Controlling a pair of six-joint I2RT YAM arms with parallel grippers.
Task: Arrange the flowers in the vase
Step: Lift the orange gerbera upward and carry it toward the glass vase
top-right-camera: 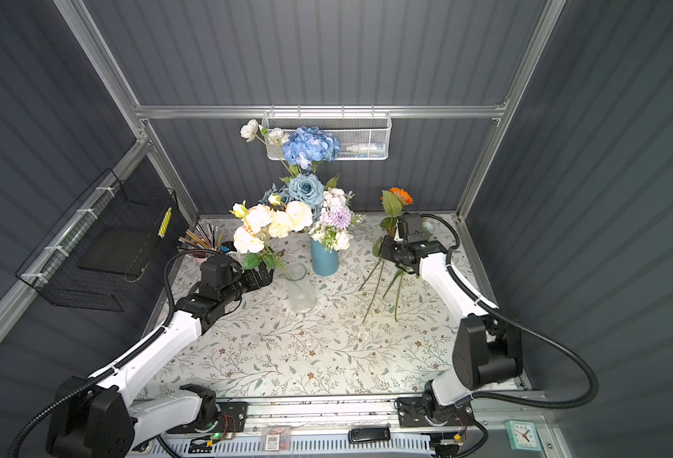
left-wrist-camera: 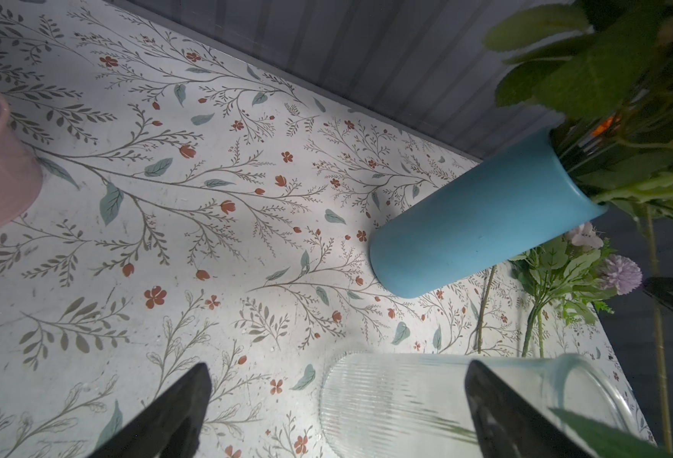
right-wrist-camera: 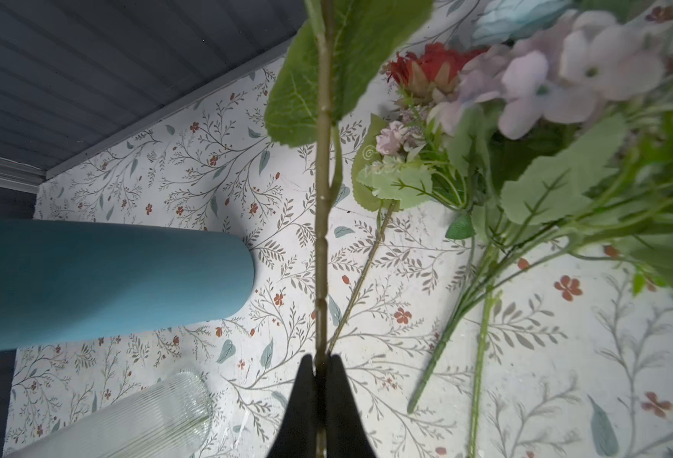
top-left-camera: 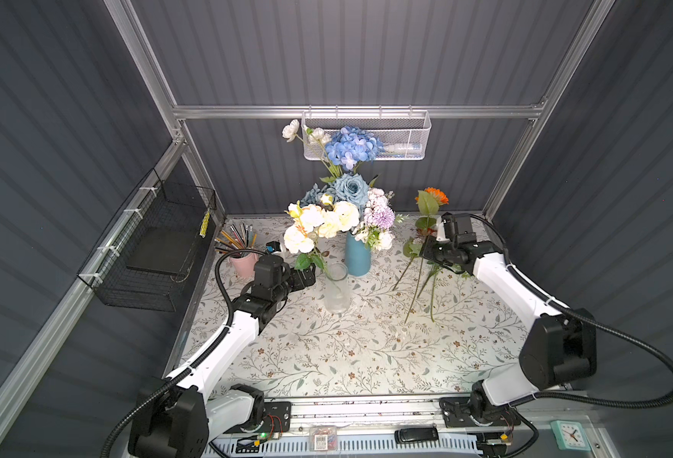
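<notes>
Item: orange sunflower [top-left-camera: 436,195], stem clenched in right gripper [right-wrist-camera: 321,363]; long axis near upright, bloom above the jaws. Blue vase [top-left-camera: 357,257], crowded with blooms, stands to that gripper's left, towards table centre; glass vase [top-left-camera: 336,291], holding cream flowers [top-left-camera: 319,226], just beside it. Left gripper [left-wrist-camera: 338,368] released, jaws wide, beside glass vase. Right arm nearer; loose flowers [right-wrist-camera: 545,75] lie close by

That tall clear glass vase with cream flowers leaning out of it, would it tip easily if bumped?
Probably tippy: the clear glass vase is tall and narrow, and the cream flowers lean out to one side, top-heavy. Its thin-looking ribbed glass would likely crack if it fell.
</notes>
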